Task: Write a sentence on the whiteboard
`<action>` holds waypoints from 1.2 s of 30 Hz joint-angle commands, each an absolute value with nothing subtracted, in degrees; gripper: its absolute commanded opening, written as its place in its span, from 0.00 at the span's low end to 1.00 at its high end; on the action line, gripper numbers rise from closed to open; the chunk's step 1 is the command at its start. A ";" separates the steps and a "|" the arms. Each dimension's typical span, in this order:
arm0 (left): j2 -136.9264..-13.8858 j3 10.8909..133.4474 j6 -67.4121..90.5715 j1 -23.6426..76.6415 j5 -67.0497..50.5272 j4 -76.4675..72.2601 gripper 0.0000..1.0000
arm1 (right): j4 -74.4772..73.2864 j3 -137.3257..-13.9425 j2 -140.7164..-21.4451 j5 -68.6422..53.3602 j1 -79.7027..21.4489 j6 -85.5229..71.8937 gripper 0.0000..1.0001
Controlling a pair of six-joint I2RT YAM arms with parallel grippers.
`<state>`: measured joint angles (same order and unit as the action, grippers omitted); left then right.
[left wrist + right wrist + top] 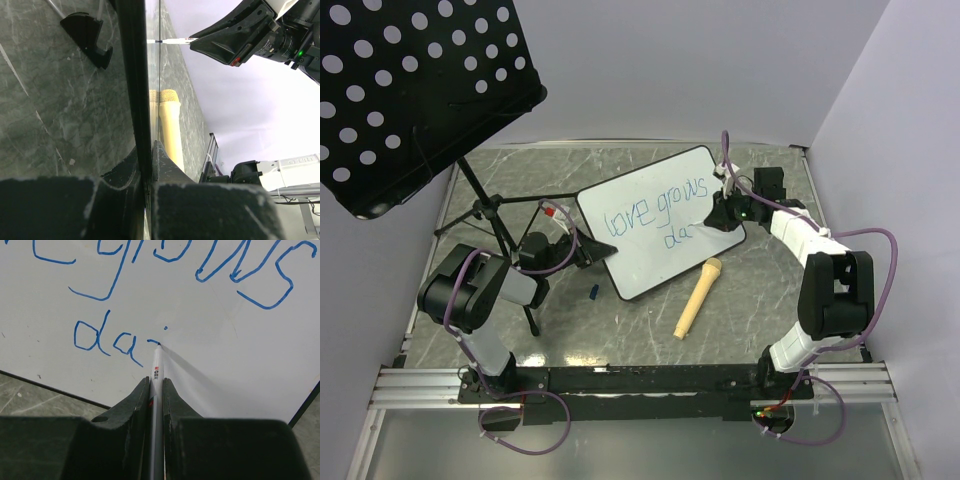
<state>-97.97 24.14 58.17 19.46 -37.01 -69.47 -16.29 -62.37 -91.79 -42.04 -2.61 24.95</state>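
Right wrist view: the right gripper is clamped on a white marker. The marker's tip, just ahead of the claw, touches the whiteboard beside the blue "da" of the sentence, with "love grows" farther ahead. The left gripper is clamped on the whiteboard's black rim, which runs straight ahead of that claw.

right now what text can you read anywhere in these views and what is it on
"love grows": blue ink, top line of the sentence on the whiteboard.
"da" and a started "i": blue ink, line below, at the marker tip.
Red print on the marker barrel: too blurred to read.
Raised lettering on the right arm shell: too faint to read.
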 commanded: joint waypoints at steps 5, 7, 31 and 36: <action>-94.75 26.37 54.58 19.86 -39.90 -80.42 0.01 | -18.80 -62.76 -91.58 -42.62 -2.11 28.47 0.00; -94.92 26.37 54.75 19.86 -39.90 -80.59 0.01 | -19.25 -61.97 -90.97 -42.89 -2.28 29.53 0.00; -94.04 25.93 54.14 19.86 -39.81 -79.72 0.01 | -18.37 -63.54 -91.05 -40.52 -2.02 29.01 0.00; -94.13 25.84 54.32 19.86 -39.90 -80.07 0.01 | -18.11 -66.61 -92.55 -40.43 -1.85 27.78 0.00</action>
<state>-97.27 24.14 57.82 19.49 -37.26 -69.45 -20.10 -62.67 -91.15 -41.56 -2.31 28.73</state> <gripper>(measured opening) 0.070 0.183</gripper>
